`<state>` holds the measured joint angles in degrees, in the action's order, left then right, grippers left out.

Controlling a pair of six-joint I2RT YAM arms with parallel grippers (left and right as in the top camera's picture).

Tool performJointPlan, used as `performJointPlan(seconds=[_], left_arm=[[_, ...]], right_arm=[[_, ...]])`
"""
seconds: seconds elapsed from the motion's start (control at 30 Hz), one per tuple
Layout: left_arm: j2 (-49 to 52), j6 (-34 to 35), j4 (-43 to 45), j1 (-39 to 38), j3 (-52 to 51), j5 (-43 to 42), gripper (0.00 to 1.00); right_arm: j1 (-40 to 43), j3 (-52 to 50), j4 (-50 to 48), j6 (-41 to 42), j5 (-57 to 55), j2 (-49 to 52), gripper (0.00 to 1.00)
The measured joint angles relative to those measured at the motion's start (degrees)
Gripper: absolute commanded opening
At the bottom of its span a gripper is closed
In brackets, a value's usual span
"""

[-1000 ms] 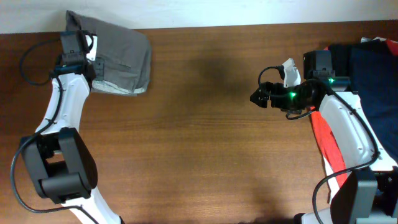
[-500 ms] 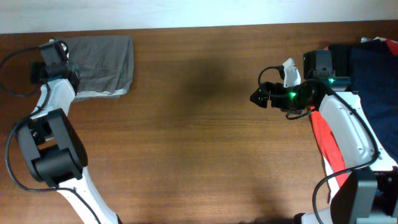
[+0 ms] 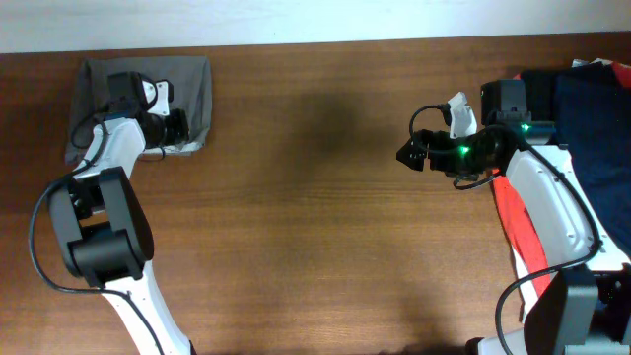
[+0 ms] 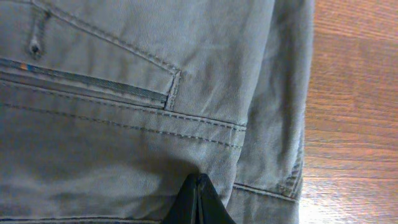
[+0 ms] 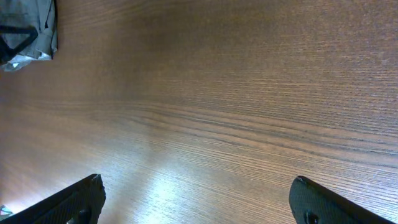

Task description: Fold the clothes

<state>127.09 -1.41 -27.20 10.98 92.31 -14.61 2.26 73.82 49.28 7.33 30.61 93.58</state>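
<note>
Khaki-grey shorts [image 3: 193, 83], one pair, folded and wrinkly at the table's [image 3: 315, 227] far-left corner, pocket seam showing. Two arms: left gripper [image 4: 199, 194] pinched on the fabric, right gripper [image 3: 405, 156] spread wide.

Shorts [image 4: 124, 93] running past the left wrist view's top, left and bottom edges, left gripper [image 4: 198, 193] only a dark tip at the bottom, perhaps nipping cloth, right gripper [image 5: 196, 202] cropped at its view's bottom corners, garment pile [image 3: 592, 113] cut off at right.
</note>
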Motion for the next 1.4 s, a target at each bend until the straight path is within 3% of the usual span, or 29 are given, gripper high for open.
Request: performJointPlan(seconds=[0.17, 0.3, 0.37, 0.4, 0.43, 1.2, 1.4], left_arm=[[-4.74, 1.07, -3.87, -0.13, 1.79, -0.04, 0.01], [-30.14, 5.81, -12.15, -1.22, 5.07, -0.24, 0.01], [-35.45, 6.86, -17.81, -1.27, 5.42, -0.2, 0.05], [-35.58, 7.08, -19.56, -1.53, 5.44, -0.17, 0.31], [-35.36, 7.3, -22.18, -2.23, 5.2, -0.2, 1.0], [-35.36, 7.72, -23.04, -2.78, 5.18, -0.2, 1.0], [-35.36, 7.72, -23.21, -2.78, 5.18, -0.2, 1.0]], right_arm=[[0.0, 0.0, -0.15, -0.02, 0.0, 0.0, 0.98], [0.0, 0.0, -0.11, 0.04, 0.02, 0.0, 0.98], [0.0, 0.0, -0.09, 0.0, 0.0, 0.0, 0.98], [0.0, 0.0, -0.11, 0.0, 0.0, 0.0, 0.98], [0.0, 0.0, 0.0, 0.0, 0.0, 0.0, 0.98], [0.0, 0.0, 0.0, 0.0, 0.0, -0.48, 0.98], [0.0, -0.09, 0.02, 0.0, -0.17, -23.8, 0.98]])
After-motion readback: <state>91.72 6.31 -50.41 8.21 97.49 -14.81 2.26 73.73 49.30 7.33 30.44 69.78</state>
